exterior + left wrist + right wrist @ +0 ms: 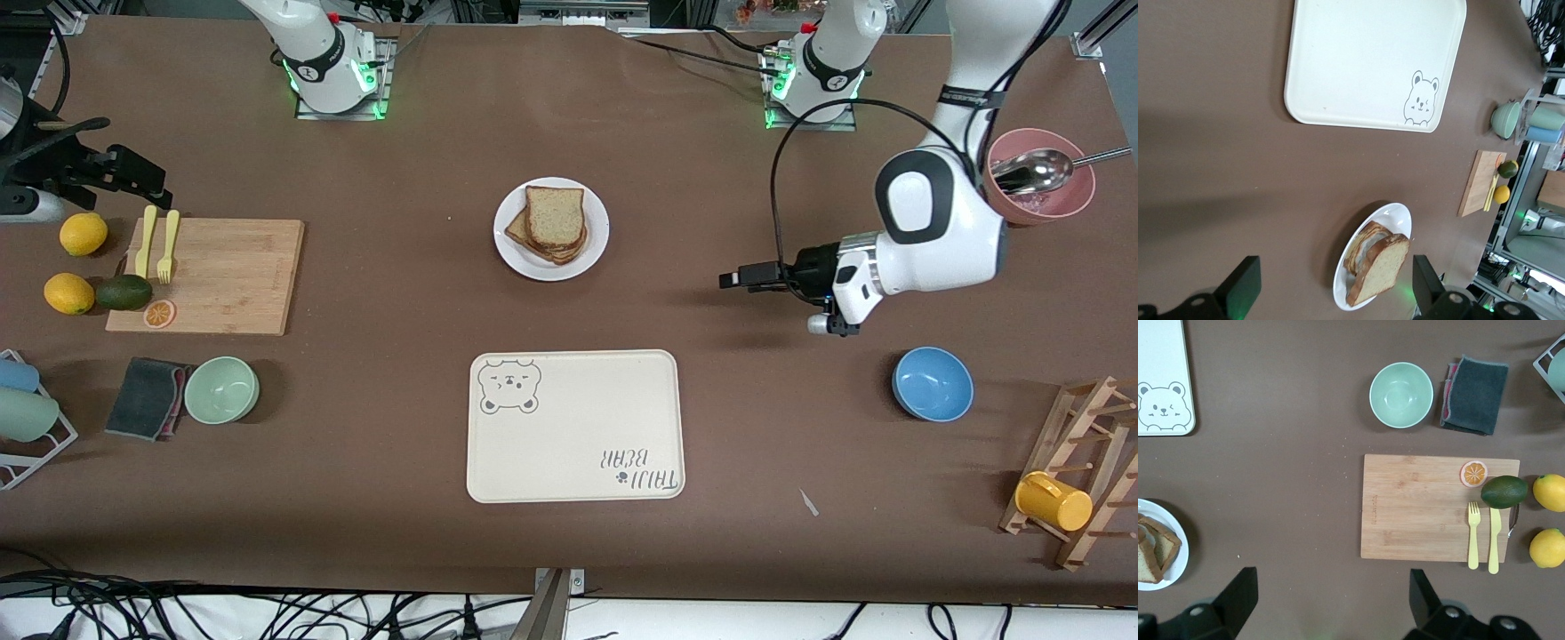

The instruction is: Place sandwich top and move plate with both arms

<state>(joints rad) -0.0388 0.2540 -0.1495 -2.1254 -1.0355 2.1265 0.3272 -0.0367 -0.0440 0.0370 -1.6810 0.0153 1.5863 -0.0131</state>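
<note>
**Bread stacked on the plate, both arms hanging back**

So the sandwich top [554, 213] sits on the stack on the plate [511, 252], mid-table, farther from the front camera than the bear tray [578, 444]. Left gripper [731, 280] hovers over bare table toward the left arm's end, fingers [1239, 287] spread wide, nothing in them. Right gripper [1331, 600] is up over the table beside the cutting board [231, 276], fingers [1238, 593] spread too, also empty. Neither one touches the plate
</note>
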